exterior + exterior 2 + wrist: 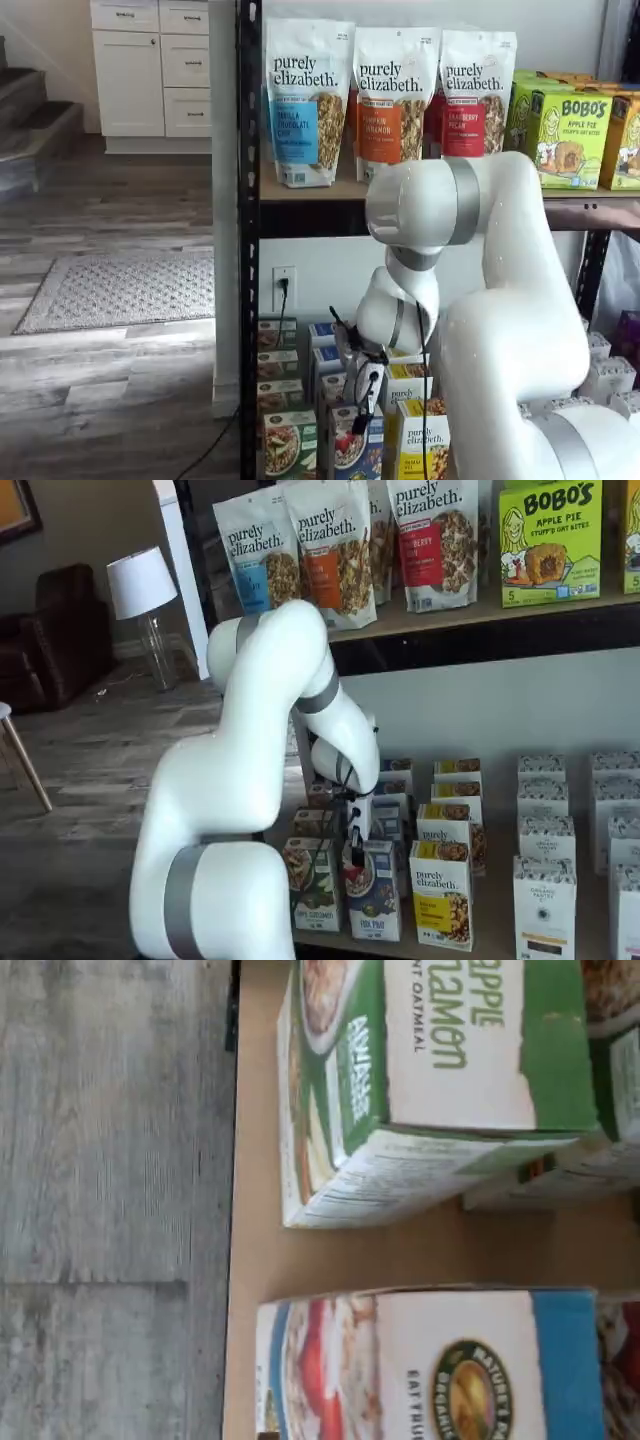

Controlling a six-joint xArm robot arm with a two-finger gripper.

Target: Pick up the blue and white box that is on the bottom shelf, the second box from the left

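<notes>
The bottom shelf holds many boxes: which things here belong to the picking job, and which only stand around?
Job:
- blue and white box, front row
- bottom shelf
- tool, just above that box; its opening cannot be judged

Standing around:
- green box
- yellow box
- granola bags on the upper shelf
- Bobo's boxes

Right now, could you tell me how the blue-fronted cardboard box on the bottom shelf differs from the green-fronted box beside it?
The blue-fronted cardboard box pictures red berries in its bowl; the green-fronted box shows none. The gripper hangs just above the blue box, not the green one. Both stand upright, alike in size, at the front of the bottom shelf.
</notes>
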